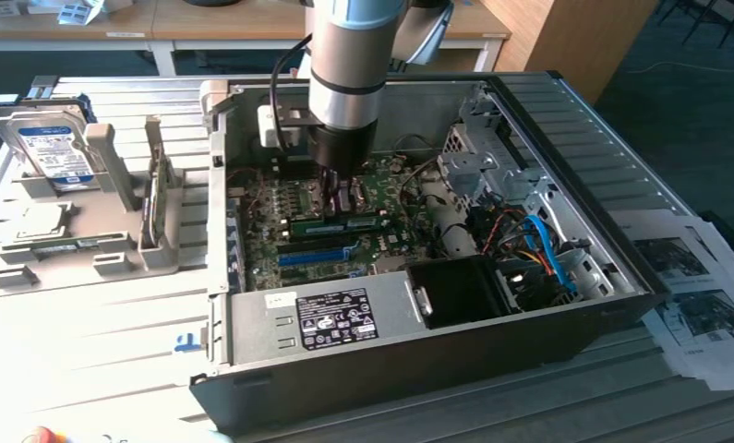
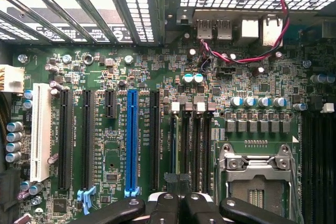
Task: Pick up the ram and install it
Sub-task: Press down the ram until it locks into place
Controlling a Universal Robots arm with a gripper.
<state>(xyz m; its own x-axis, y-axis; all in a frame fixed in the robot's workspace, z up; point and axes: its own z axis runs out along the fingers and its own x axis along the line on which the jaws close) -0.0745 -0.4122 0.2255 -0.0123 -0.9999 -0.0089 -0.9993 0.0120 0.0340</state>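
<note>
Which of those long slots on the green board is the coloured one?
The blue slot, standing among the long black slots; a white slot sits further to one side. No other slot is blue.

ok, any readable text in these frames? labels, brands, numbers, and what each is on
None reads with certainty.
Hard drive: blue-white label, print too small.
Power supply sticker: black with white marks and logos, illegible.
Motherboard: white lettering beside the slots, too fine to read.
Printed sheets at the exterior view's right: pictures and text, blurred.
</note>
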